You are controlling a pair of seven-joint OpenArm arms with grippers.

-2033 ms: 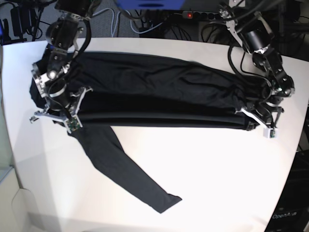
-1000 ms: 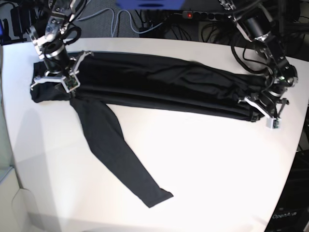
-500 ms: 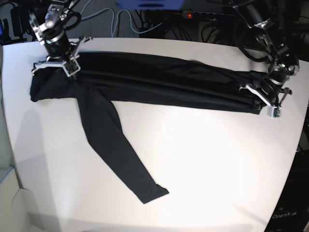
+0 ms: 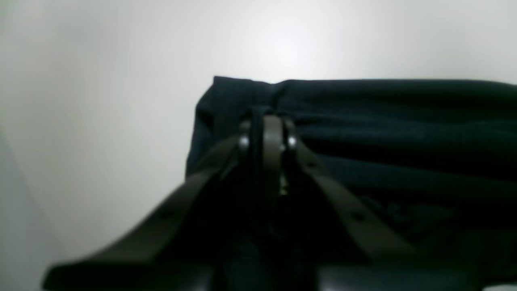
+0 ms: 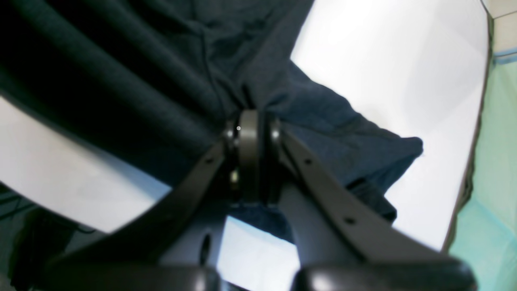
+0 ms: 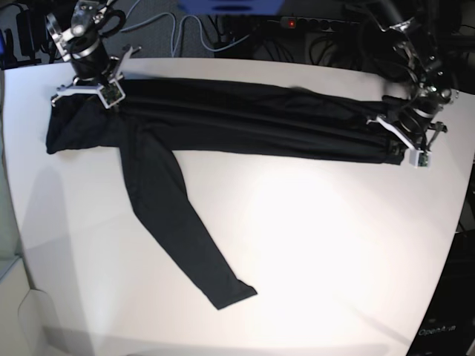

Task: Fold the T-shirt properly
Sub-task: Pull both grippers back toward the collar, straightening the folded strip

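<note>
Base view: at the far left corner of the white bench (image 6: pixel 312 245), the right end effector (image 6: pixel 83 95) is clamped on the T-shirt (image 6: pixel 245 122), stretched along the far edge, one sleeve trailing toward the near edge. At the right edge, the left end effector (image 6: pixel 401 141) pinches its other end.

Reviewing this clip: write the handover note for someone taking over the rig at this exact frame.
Left gripper: shut on the end of the charcoal-black long-sleeved T-shirt at the base view's right.
Right gripper: shut on the shirt's other end, at that view's left.
Shirt: stretched between both grippers as a long narrow band across the far part of the white table; one sleeve trails loose toward the near edge.
Done: body gathered lengthwise.
Left: tuck in the loose sleeve, fold the band end to end, release.
</note>
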